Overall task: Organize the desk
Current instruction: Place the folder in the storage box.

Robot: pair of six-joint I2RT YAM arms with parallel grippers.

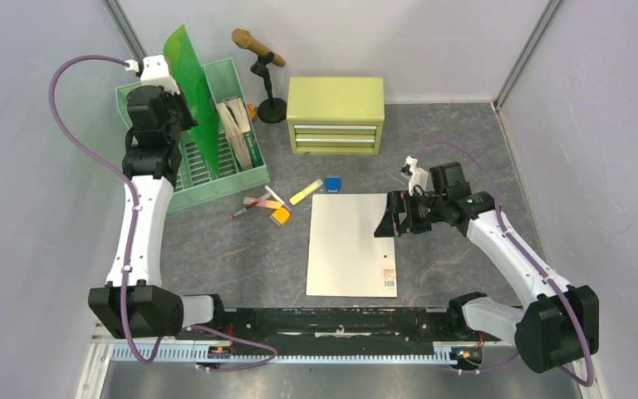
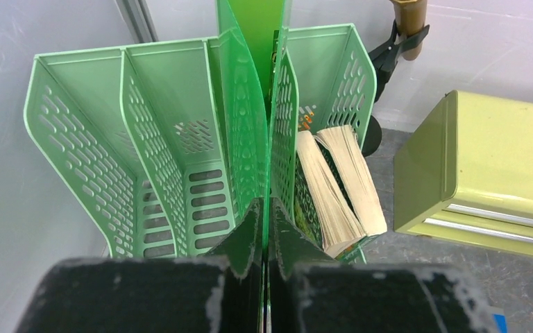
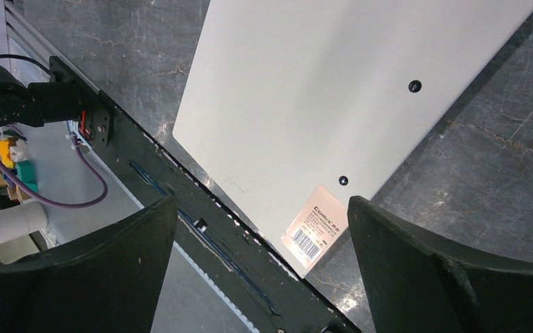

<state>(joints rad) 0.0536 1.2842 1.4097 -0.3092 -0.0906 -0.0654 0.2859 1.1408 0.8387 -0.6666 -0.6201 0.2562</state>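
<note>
On the dark grey desk (image 1: 233, 258), my left gripper (image 1: 169, 112) is shut on the near edge of a translucent green folder (image 1: 189, 87). The folder stands upright in a slot of the pale green file rack (image 1: 216, 181). In the left wrist view the folder (image 2: 246, 104) runs straight out from between the closed jaws of the left gripper (image 2: 266, 216). My right gripper (image 1: 388, 218) stands open over the right edge of a flat white board (image 1: 351, 243) and holds nothing. In the right wrist view the right gripper (image 3: 261, 202) frames the board (image 3: 347, 90) and its barcode label (image 3: 314, 230).
Two books (image 2: 340, 187) stand in the rack's right slot. A yellow-green two-drawer cabinet (image 1: 336, 112) and a brown microphone-like object on a black stand (image 1: 259, 51) are at the back. Pens and small items (image 1: 278, 204) and a blue piece (image 1: 333, 184) lie beside the board.
</note>
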